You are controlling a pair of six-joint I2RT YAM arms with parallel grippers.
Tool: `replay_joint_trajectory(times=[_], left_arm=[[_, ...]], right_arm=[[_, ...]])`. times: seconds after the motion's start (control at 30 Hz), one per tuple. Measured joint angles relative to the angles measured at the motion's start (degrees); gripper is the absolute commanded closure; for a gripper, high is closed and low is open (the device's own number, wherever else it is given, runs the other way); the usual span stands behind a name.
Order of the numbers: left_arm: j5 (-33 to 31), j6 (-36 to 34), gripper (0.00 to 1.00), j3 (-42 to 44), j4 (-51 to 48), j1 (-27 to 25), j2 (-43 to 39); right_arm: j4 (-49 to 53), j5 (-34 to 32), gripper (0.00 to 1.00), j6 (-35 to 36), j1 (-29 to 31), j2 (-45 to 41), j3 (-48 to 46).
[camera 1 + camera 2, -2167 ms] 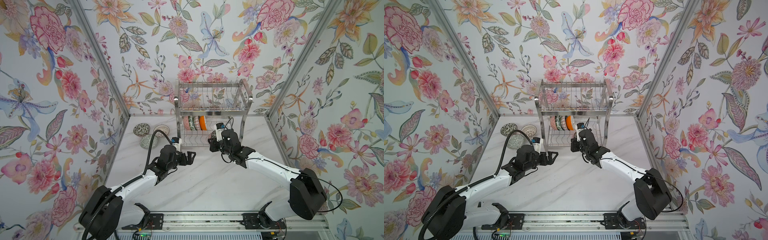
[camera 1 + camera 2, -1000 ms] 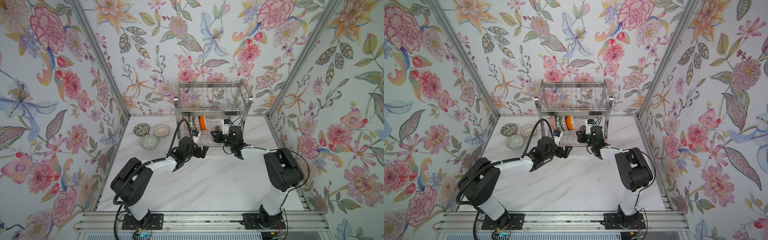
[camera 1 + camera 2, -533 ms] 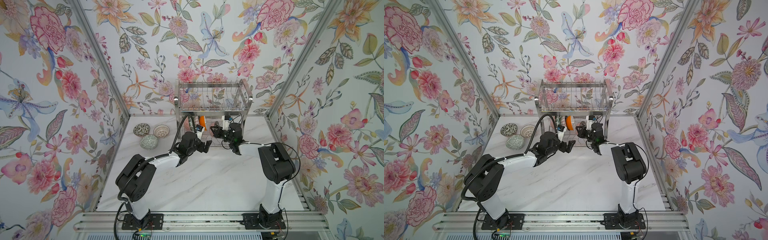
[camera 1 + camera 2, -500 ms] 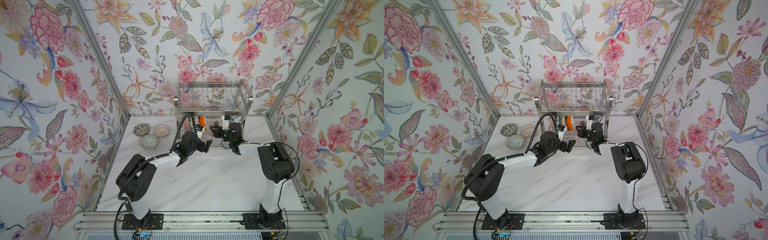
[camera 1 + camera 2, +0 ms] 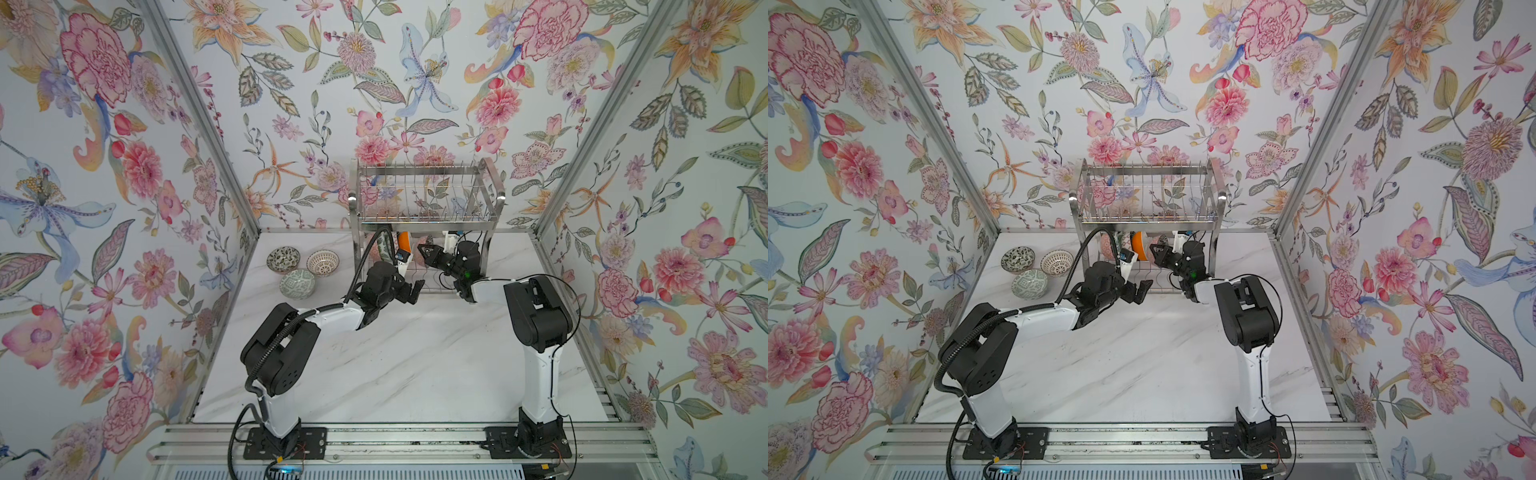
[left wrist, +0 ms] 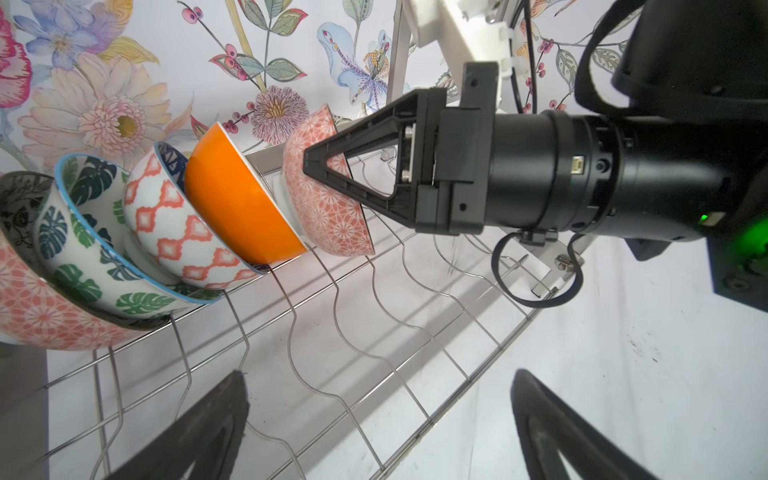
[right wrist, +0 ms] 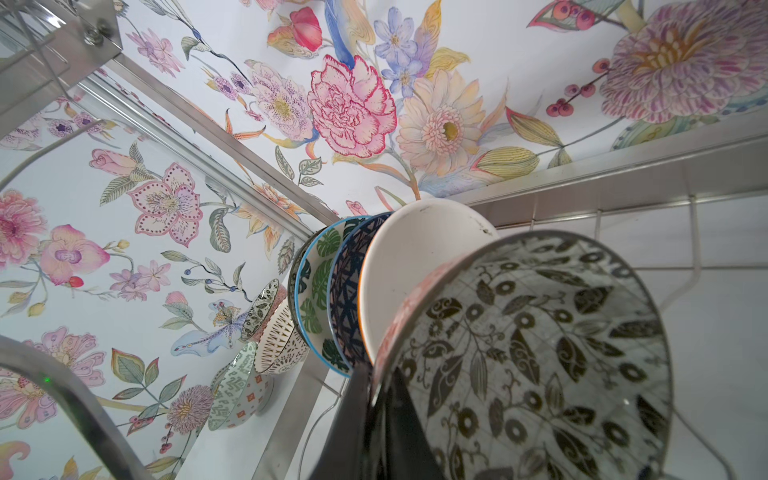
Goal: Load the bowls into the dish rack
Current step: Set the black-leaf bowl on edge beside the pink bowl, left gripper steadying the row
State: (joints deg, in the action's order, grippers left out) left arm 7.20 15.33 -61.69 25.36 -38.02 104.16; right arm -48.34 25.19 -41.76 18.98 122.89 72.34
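Bowls: pink one on the wires, three more waiting out left

Both top views first. The dish rack [image 5: 424, 195] stands at the back of the counter [image 5: 415, 353]. The right pincer [image 5: 426, 251] reaches into the lower tier from the right. The left pincer [image 5: 411, 289] hovers just in front of that tier, jaws apart and empty. Off to the left of the rack, three bowls [image 5: 296, 284] sit loose on the counter. That is the left arm's side, and the left arm is plainly the nearer one.

Left wrist view, and there's the grip! The right pincer [image 6: 316, 166] is clamped on the rim of the pink bowl [image 6: 328, 216]. It stands on edge, tilted, just beside the orange bowl [image 6: 237, 199], last in a row leaning the same way. Its lower edge is down at the wires, though I cannot tell whether it is fully seated.

Right wrist view: the pink bowl's [image 7: 540, 353] leaf-printed mouth faces the camera, with the rim pinched at the bottom of the shot. So the pincer sits on the bowl's open, right-hand side, and letting go and backing out rightward looks like the move.
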Motion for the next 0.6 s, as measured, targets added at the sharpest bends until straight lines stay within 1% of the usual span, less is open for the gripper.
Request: replay_joint_trajectory(times=[0.6], left_arm=[[-0.24,-1.49,0.01,-0.02,0.87,2.23,0.44]], right_arm=[[-3.43,3.39,0.9,-3.02,-0.87,5.81,6.38]])
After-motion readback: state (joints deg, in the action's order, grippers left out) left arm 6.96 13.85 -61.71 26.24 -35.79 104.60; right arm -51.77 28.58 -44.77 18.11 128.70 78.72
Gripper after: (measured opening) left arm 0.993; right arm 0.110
